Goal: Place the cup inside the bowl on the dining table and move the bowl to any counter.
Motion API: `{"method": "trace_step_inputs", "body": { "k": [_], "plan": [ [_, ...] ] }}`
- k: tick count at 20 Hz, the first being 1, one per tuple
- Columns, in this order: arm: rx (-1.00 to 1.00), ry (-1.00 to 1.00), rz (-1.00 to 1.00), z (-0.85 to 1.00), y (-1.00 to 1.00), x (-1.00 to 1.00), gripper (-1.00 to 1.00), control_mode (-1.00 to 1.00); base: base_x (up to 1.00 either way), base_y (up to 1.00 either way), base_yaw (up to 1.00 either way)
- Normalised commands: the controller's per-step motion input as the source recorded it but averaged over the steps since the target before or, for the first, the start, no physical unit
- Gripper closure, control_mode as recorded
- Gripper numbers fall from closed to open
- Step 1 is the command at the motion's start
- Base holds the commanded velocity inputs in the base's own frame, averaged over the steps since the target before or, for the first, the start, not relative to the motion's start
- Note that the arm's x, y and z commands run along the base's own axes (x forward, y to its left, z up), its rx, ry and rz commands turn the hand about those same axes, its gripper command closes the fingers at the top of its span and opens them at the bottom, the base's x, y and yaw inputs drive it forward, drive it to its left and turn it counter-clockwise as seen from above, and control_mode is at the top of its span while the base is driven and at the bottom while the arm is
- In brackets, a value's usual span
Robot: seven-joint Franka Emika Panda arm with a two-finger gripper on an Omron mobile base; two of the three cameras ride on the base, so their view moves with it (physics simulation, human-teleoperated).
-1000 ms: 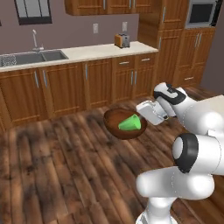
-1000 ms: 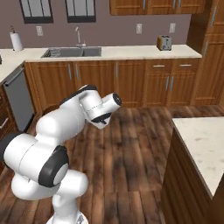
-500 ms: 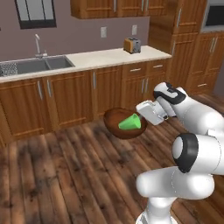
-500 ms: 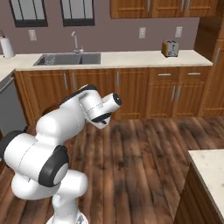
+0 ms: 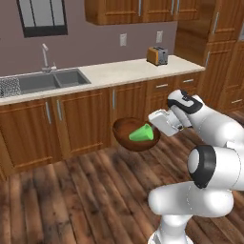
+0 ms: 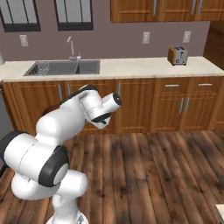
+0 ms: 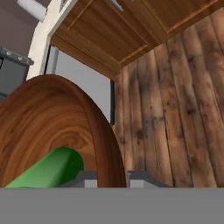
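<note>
The dark brown wooden bowl (image 5: 127, 136) hangs tilted in the air above the wood floor, in front of the cabinets. The green cup (image 5: 142, 133) lies on its side inside it. My gripper (image 5: 155, 126) is shut on the bowl's right rim. In the hand view the bowl's rim (image 7: 101, 131) runs between my gripper's (image 7: 112, 177) two fingertips, and the cup (image 7: 48, 170) rests in the bowl at the lower left. The counter (image 5: 119, 71) (image 6: 131, 68) runs along the wall behind. A pale sliver of the dining table (image 6: 221, 210) shows at the bottom right corner.
On the counter sit a steel sink (image 5: 47, 81) (image 6: 65, 68) with a faucet and a toaster (image 5: 157, 55) (image 6: 177, 55). Wooden cabinets stand below and above, with tall ones at the right. A grey dishwasher front (image 7: 83, 83) is beside the cabinets.
The camera has moved with the base: the counter, sink and toaster have shifted right and look nearer, and the table has slid out of frame. The bowl and cup stay in my grip.
</note>
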Motion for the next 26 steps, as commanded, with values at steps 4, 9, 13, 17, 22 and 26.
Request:
{"method": "trace_step_inputs", "body": {
  "k": [4, 9, 13, 17, 22, 26],
  "plan": [
    [0.0, 0.0, 0.0, 0.0, 0.0, 0.0, 1.0, 1.0, 1.0, 0.0, 0.0],
    [0.0, 0.0, 0.0, 0.0, 0.0, 0.0, 1.0, 1.0, 0.78, 0.03, 0.0],
    [0.0, 0.0, 0.0, 0.0, 0.0, 0.0, 1.0, 1.0, 0.53, 0.14, 0.0],
    [0.0, 0.0, 0.0, 0.0, 0.0, 0.0, 1.0, 1.0, 0.46, 0.49, 0.16],
    [0.0, 0.0, 0.0, 0.0, 0.0, 0.0, 1.0, 1.0, 0.33, 0.68, 0.45],
    [0.0, 0.0, 0.0, 0.0, 0.0, 0.0, 1.0, 1.0, 0.33, 0.71, 0.61]
  ]
}}
